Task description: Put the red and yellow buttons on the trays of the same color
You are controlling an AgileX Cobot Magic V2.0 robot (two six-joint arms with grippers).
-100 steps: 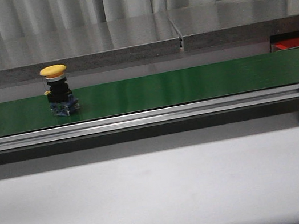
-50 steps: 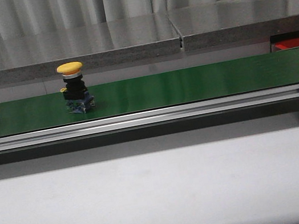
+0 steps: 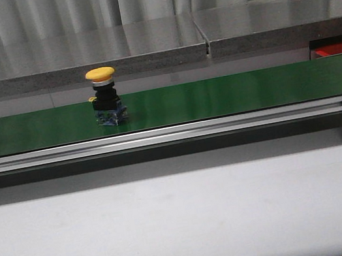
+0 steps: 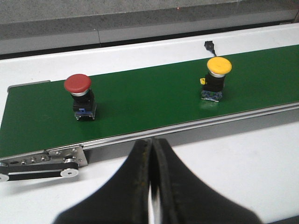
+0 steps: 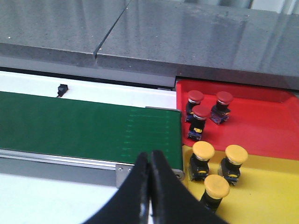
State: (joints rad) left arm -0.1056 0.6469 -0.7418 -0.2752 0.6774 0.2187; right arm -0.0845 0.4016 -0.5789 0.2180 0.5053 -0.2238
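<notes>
A yellow button point(image 3: 100, 74) with a domed cap stands upright on its dark switch body on the long green belt point(image 3: 218, 96), left of centre in the front view, and shows again in the left wrist view point(image 4: 219, 66). A red button point(image 4: 77, 83) stands upright on the same belt near its end roller, well apart from the yellow one; in the front view only a dark sliver of it shows at the left edge. Past the belt's other end, three red buttons point(image 5: 201, 112) sit close together on the red tray point(image 5: 261, 128), and three yellow buttons point(image 5: 203, 150) stand on the yellow tray point(image 5: 266, 196), which lies just beside the red one. The left tool point(image 4: 152, 145) hangs over the white counter point(image 3: 187, 218) on the near side of the belt, its fingers pressed together and holding nothing. The right tool point(image 5: 149, 161) hangs near the belt's end by the trays, its fingers likewise pressed together and empty.
</notes>
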